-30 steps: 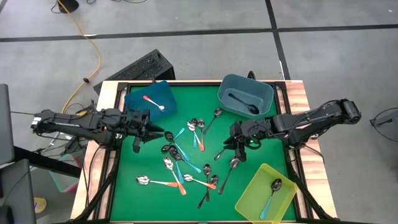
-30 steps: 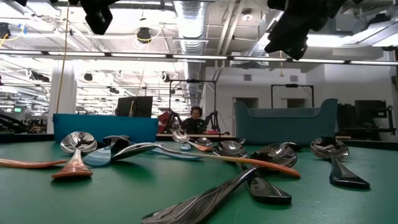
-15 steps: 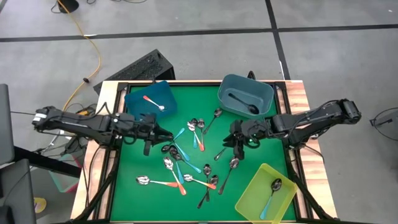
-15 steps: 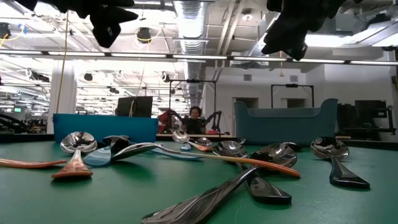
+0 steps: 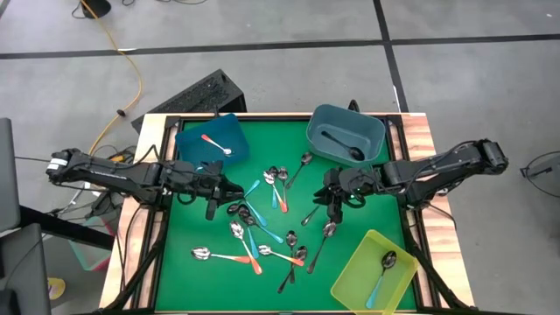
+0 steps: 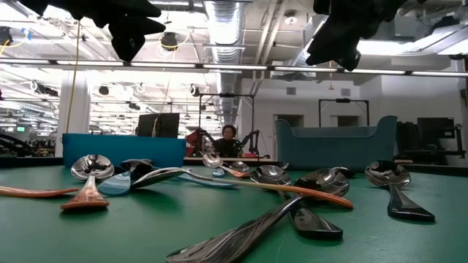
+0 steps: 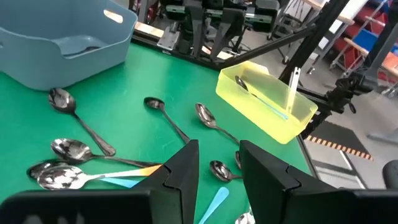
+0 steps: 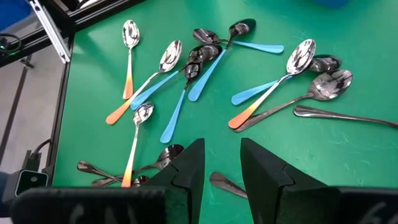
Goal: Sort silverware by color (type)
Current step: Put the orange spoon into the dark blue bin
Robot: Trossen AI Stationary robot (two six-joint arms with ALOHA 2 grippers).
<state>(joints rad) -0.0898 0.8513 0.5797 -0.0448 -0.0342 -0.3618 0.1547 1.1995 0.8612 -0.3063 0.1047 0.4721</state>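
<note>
Many small spoons (image 5: 262, 223) with orange, light blue or plain dark handles lie scattered flat on the green mat (image 5: 201, 232). My left gripper (image 5: 226, 192) hovers open above the left side of the spoon cluster; the left wrist view shows its fingers (image 7: 217, 171) apart over a blue handle (image 7: 214, 202). My right gripper (image 5: 326, 201) hovers open above the spoons on the right side; the right wrist view shows its gap (image 8: 217, 168) over a dark spoon (image 8: 227, 185). In the low view both grippers (image 6: 128, 33) (image 6: 336, 36) hang well above the mat.
A blue bin (image 5: 210, 138) at the far left holds an orange-handled spoon. A grey-teal bin (image 5: 346, 136) at the far right holds a dark spoon. A yellow bin (image 5: 374, 271) at the near right holds a blue-handled spoon. A person sits in the room beyond (image 6: 229, 135).
My left gripper has moved toward the table's right and slightly toward the near edge, arriving over the left side of the spoon cluster. The spoons have stayed where they were.
</note>
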